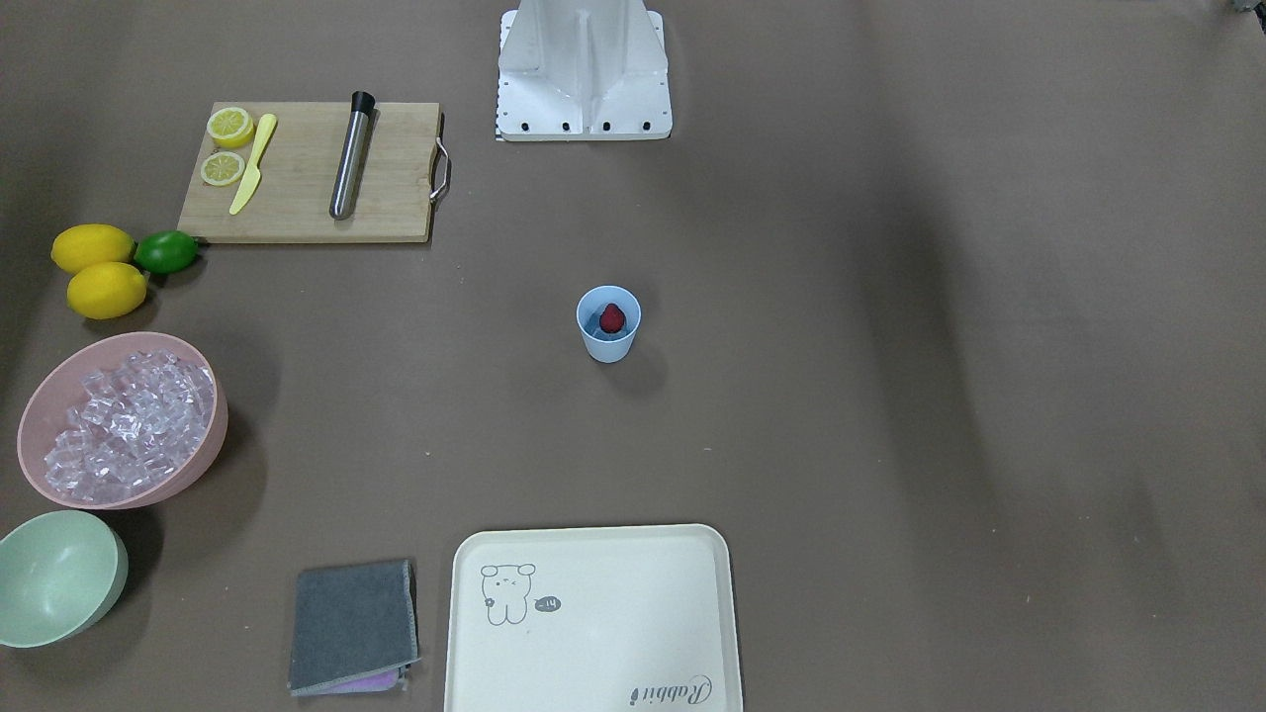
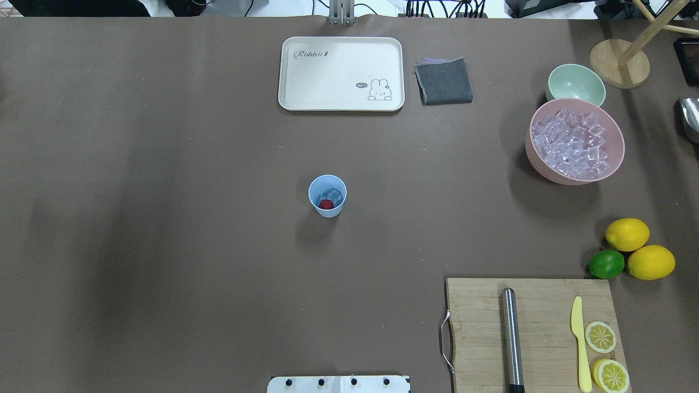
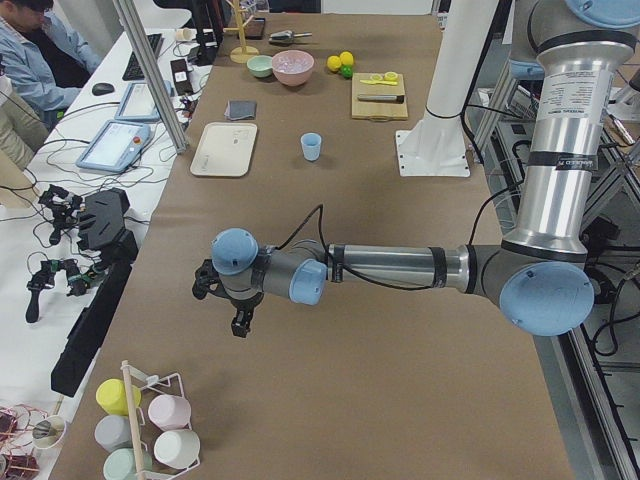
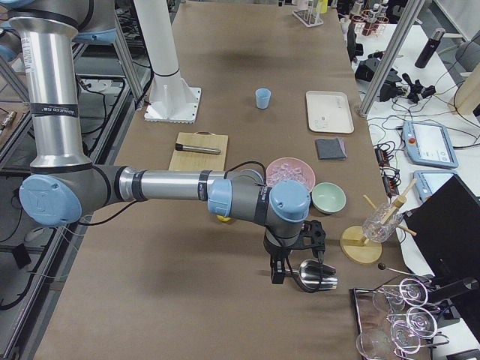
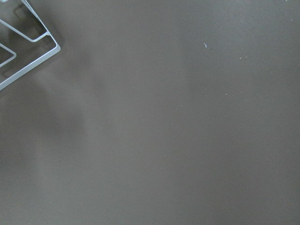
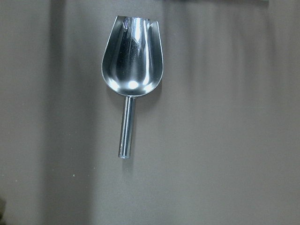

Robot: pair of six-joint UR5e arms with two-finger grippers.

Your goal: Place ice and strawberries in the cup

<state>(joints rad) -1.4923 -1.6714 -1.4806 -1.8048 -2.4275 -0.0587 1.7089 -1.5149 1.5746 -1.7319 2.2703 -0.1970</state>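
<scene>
The light blue cup [image 1: 608, 336] stands alone at the table's middle; it also shows in the overhead view [image 2: 327, 210]. Inside it lie a red strawberry [image 1: 612, 317] and clear ice cubes [image 2: 332, 195]. More ice [image 1: 129, 420] is heaped in the pink bowl [image 1: 203, 460]. My left gripper [image 3: 238, 322] hangs over bare table at my far left. My right gripper [image 4: 281, 271] hangs at my far right beside a steel scoop [image 6: 132, 56] that lies on the table. Both grippers show only in the side views, so I cannot tell whether they are open or shut.
A cutting board [image 2: 480, 327] holds a steel muddler [image 2: 511, 338], a yellow knife [image 2: 580, 338] and lemon slices [image 2: 600, 337]. Two lemons [image 2: 627, 234] and a lime [image 2: 606, 263] lie nearby. A cream tray [image 2: 306, 98], grey cloth [image 2: 443, 81] and green bowl [image 2: 576, 84] are beyond.
</scene>
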